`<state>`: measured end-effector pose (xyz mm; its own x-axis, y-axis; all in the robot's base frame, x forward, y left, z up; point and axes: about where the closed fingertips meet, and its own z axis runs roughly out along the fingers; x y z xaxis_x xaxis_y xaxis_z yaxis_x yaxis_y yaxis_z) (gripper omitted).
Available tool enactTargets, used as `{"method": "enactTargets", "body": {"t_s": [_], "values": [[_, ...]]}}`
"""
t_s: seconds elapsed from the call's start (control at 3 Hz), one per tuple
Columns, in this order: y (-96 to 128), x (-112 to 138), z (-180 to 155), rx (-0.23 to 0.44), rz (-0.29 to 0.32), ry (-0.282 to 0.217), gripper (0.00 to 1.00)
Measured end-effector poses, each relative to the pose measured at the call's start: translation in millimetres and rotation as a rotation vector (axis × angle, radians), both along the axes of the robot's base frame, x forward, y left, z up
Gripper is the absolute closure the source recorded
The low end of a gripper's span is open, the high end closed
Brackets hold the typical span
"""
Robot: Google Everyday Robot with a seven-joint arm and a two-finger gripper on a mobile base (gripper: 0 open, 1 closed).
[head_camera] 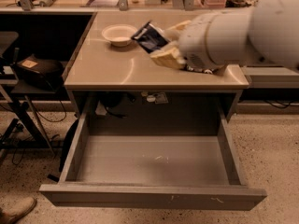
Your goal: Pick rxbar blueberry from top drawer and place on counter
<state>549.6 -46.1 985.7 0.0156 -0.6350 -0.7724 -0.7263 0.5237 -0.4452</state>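
Far left: black box (35,71) on a side stand, shoe (16,211) on the floor at the bottom corner. White bowl (119,34) sits on the counter (117,69), back left. Just right of the bowl, the rxbar blueberry (149,37) is tilted in the air over the counter, clamped in the gripper (168,43) (one pale finger above, one below). The arm comes in from the right. The top drawer (154,197) stands open under the counter.
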Motion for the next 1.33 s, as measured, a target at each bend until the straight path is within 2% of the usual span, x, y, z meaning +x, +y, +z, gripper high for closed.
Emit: {"method": "enactTargets", "body": {"t_s": [0.33, 0.67, 1.0, 1.33], "values": [[55.4, 23.3, 7.0, -0.063, 0.118, 0.007, 1.00], [103.1, 19.5, 12.8, -0.081, 0.203, -0.010, 1.00], [89.1, 28.3, 9.7, -0.116, 0.162, -0.008, 1.00], [56.9, 83.6, 2.2, -0.153, 0.095, -0.066, 1.00]]}}
